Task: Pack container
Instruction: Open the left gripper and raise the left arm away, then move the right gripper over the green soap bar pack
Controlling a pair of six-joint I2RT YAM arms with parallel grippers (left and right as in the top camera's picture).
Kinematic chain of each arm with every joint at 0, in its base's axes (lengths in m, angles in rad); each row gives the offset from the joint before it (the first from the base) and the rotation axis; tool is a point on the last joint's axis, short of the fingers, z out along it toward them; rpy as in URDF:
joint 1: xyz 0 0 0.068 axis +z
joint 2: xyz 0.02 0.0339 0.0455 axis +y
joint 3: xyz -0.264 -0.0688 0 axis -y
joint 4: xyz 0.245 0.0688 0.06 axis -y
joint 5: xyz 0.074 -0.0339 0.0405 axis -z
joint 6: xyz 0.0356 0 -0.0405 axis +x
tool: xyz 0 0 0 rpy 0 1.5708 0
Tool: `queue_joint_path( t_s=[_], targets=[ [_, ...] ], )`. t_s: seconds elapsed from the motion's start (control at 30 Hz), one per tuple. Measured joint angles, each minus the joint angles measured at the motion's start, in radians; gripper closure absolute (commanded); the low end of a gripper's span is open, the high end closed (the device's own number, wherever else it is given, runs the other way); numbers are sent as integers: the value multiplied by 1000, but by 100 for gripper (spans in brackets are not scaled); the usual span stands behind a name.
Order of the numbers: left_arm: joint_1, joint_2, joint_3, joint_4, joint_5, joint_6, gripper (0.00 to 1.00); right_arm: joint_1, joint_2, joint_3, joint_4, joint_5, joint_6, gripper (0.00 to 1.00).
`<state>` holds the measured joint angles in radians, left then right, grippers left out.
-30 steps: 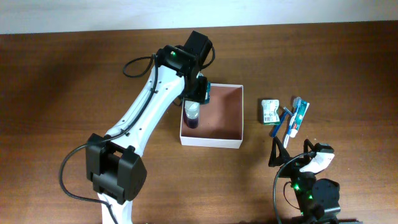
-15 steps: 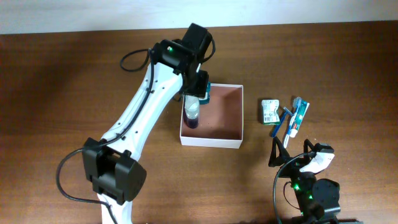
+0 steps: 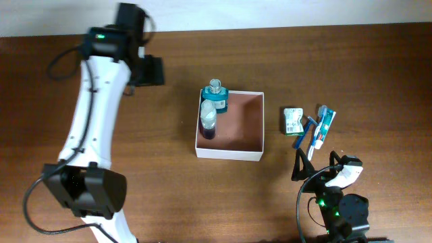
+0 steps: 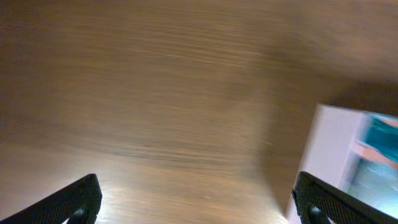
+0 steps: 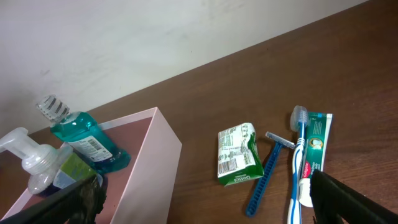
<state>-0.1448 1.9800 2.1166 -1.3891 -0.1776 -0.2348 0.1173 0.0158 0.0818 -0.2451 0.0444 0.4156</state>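
Observation:
The container [image 3: 237, 154], a white-walled square box with a reddish-brown inside, sits mid-table. In its far left corner stands a teal bottle [image 3: 217, 98], and a pump bottle [image 3: 208, 122] with dark liquid stands just in front of it. My left gripper [image 3: 152, 71] is open and empty, well to the left of the box over bare wood. The left wrist view shows its fingertips [image 4: 76, 200] wide apart, with the box wall [image 4: 329, 149] at the right edge. My right gripper [image 3: 316, 162] stands open near the front right, empty. It faces the packet, razor, toothbrush and toothpaste, with the box off to the left.
Right of the box lie a green packet [image 3: 292, 119], a blue razor [image 3: 304, 133], a toothbrush [image 3: 317, 131] and a toothpaste tube [image 3: 326, 128], close together. The right wrist view shows the packet [image 5: 236, 155] and razor [image 5: 267, 171] between its fingers' line of sight.
My left gripper has opened and let go of the teal bottle, which now stands in the box corner. The left arm has swung away to the left and back. The right arm has not moved.

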Motion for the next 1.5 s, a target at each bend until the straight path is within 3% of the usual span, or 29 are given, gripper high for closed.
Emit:
queue_joint_path(
  t_s=[0.4,1.27,1.5],
  targets=[
    [153,0,0,-2,-15,0,1,0,0,0,0,0,0,2],
    [156,0,0,-2,-15,0,1,0,0,0,-2,39,1,2],
    [156,0,0,-2,-15,0,1,0,60,91,-161,68,2,2]
  ],
)
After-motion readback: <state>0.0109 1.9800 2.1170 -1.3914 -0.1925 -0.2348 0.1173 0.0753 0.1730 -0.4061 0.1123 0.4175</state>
